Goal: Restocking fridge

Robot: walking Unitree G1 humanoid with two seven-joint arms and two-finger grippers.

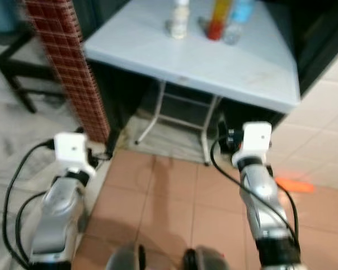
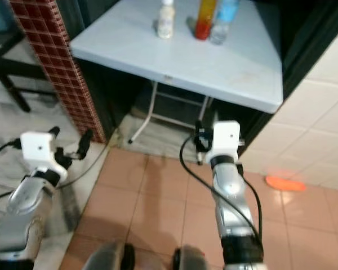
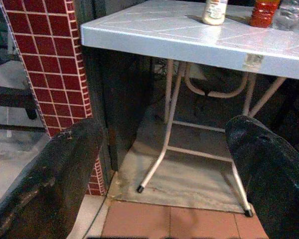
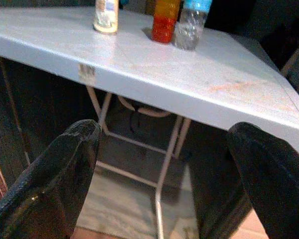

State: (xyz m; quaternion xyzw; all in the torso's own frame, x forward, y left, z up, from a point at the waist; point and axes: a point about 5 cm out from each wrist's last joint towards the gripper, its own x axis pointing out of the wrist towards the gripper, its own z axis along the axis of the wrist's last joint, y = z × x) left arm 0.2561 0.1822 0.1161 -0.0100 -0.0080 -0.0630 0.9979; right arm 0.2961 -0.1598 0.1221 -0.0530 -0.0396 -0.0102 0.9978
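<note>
Both hands, left (image 3: 159,164) and right (image 4: 162,164), hang released below the table (image 1: 242,73); bottle tops are cropped.

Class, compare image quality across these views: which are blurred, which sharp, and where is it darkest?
Both eye views are soft, blurring the three bottles on the pale blue folding table; both wrist views are sharper; the darkest shade lies under the table in the right wrist view, behind the open right pincer.

Head views downward, wrist views low, toward one table (image 1: 225,67).
</note>
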